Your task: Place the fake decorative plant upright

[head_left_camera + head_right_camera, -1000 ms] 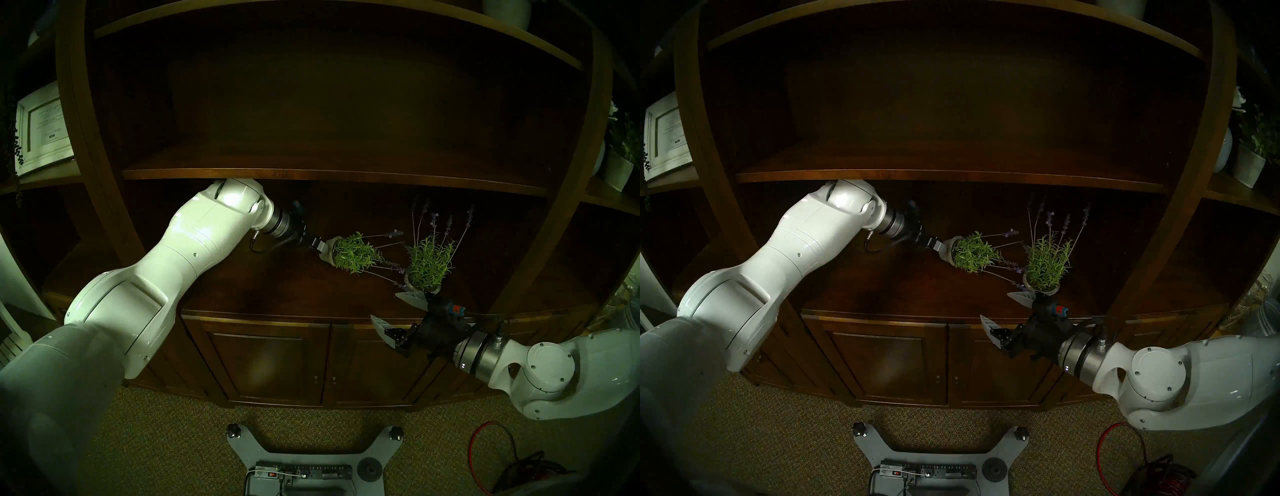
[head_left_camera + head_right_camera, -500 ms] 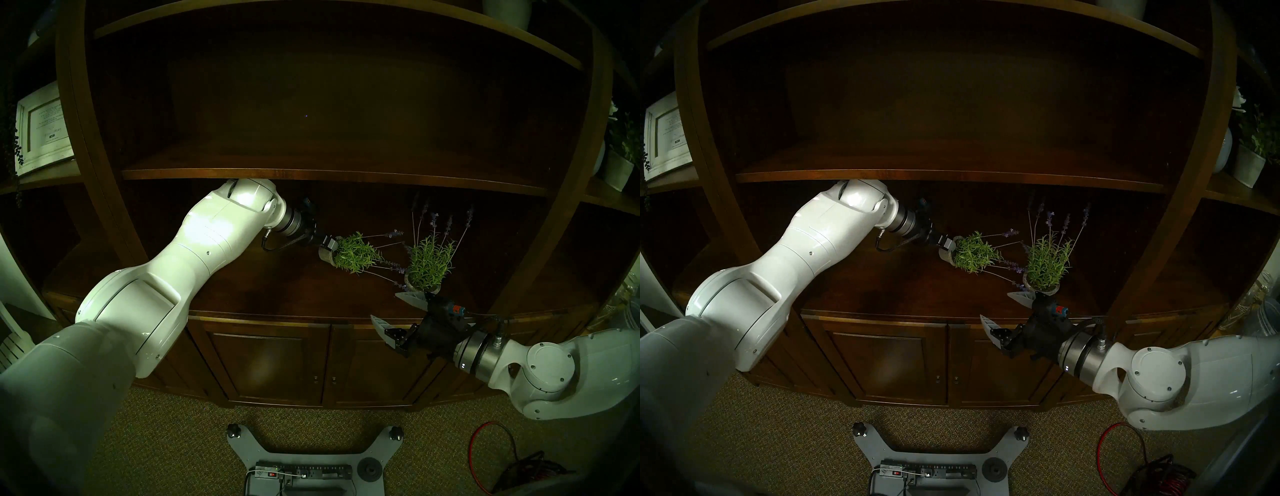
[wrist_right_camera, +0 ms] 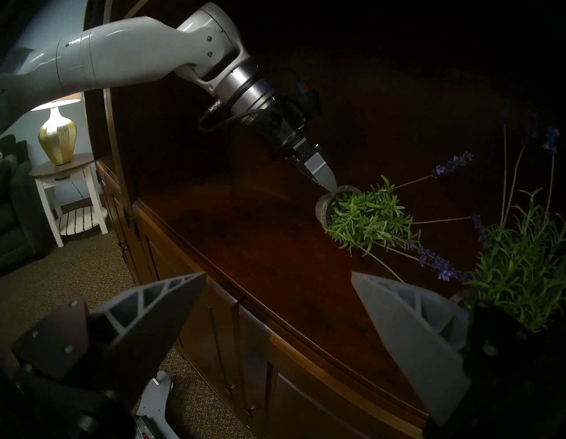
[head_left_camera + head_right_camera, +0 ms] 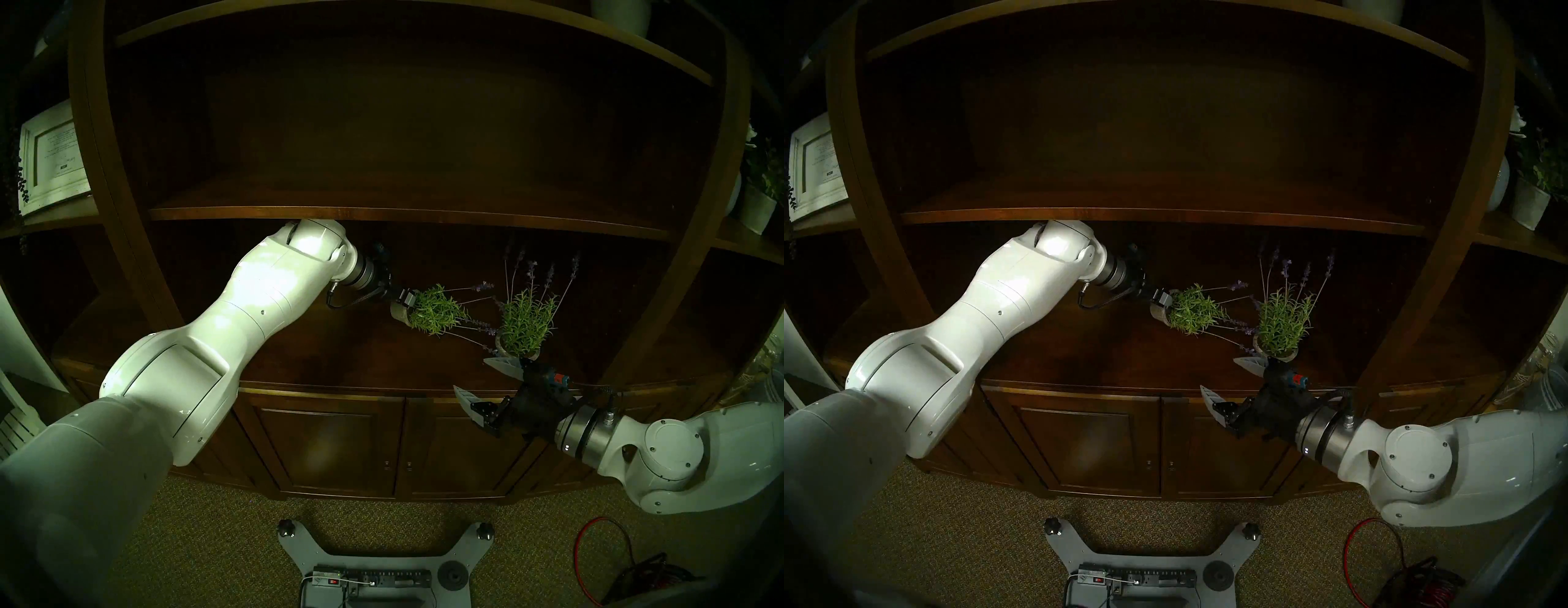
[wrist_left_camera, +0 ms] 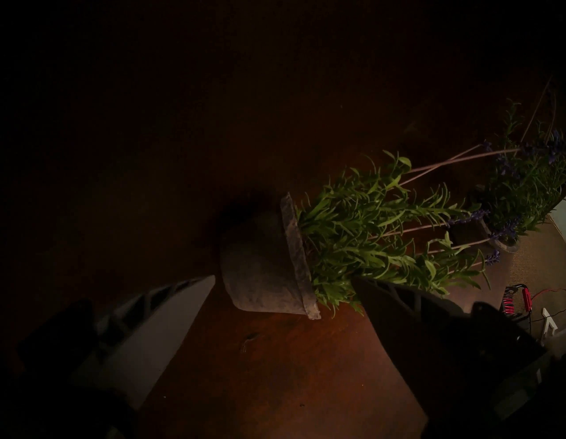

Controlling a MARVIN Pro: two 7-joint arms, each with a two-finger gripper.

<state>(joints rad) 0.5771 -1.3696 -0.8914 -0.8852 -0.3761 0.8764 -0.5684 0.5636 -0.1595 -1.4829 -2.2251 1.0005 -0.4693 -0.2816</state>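
Note:
The fake plant [image 4: 437, 314] lies on its side on the dark wooden shelf [image 4: 339, 352], its grey pot [image 4: 399, 315] pointing left and its purple flower stems pointing right. My left gripper [image 4: 403, 302] is open at the pot. In the left wrist view the pot [image 5: 263, 276] sits between the tips of the fingers [image 5: 171, 322], with one finger by its base and the other over the leaves at the rim. My right gripper [image 4: 470, 374] is open and empty at the shelf's front edge, also seen in the right wrist view [image 3: 278, 273].
A second lavender plant [image 4: 526, 322] stands upright just right of the fallen one, directly behind my right gripper. The upper shelf board [image 4: 424, 212] runs close above my left wrist. Cabinet doors [image 4: 331, 446] lie below, and a red cable [image 4: 594, 547] is on the carpet.
My left arm has reached further right, bringing its open fingers from beside the pot to around it. The plant and my right arm have not moved.

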